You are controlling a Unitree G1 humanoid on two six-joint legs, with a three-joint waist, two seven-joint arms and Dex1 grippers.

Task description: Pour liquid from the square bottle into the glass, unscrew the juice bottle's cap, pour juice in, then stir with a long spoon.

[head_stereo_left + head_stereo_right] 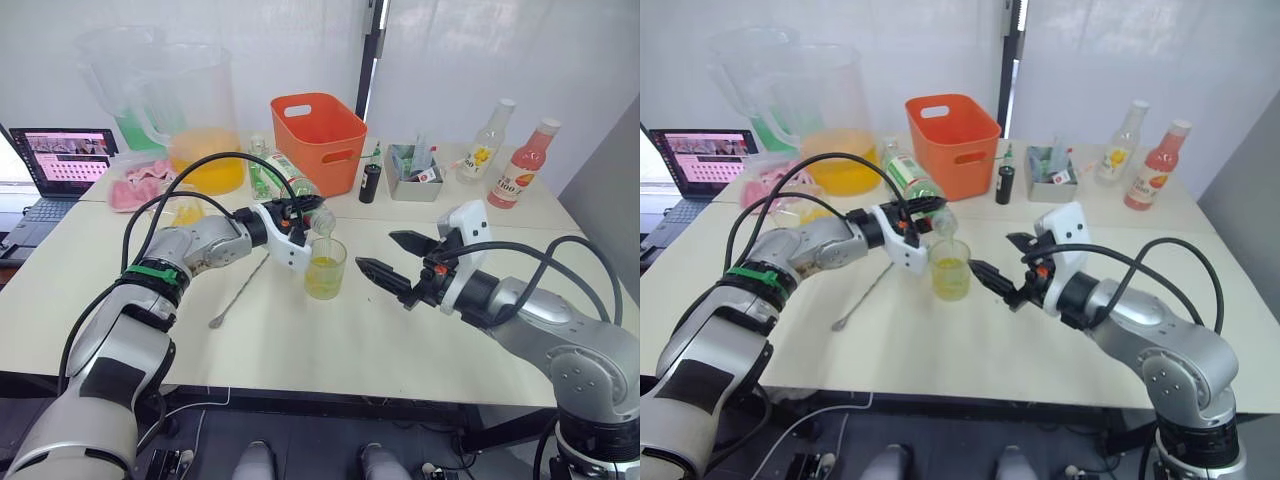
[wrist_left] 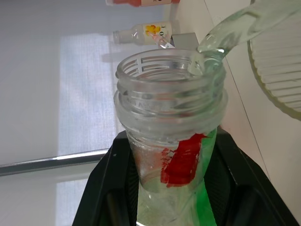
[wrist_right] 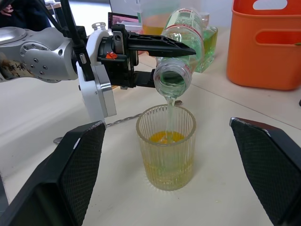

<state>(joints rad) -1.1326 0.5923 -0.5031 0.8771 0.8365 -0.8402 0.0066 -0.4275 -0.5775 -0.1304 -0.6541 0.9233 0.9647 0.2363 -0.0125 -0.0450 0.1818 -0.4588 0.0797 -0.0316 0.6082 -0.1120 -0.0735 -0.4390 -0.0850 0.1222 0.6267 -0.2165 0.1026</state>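
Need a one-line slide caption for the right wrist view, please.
Left gripper tips the uncapped juice bottle, pouring a thin stream into the ribbed glass of yellow liquid.

Juice bottle [image 1: 290,185] partly covered by left gripper [image 1: 297,222]; label print too small to read. Spoon [image 1: 238,292] upper end hidden under left arm, bowl too small to make out. Laptop [image 1: 52,170] cut off at the frame's edge. Contents of grey tray [image 1: 412,172] too small to identify.
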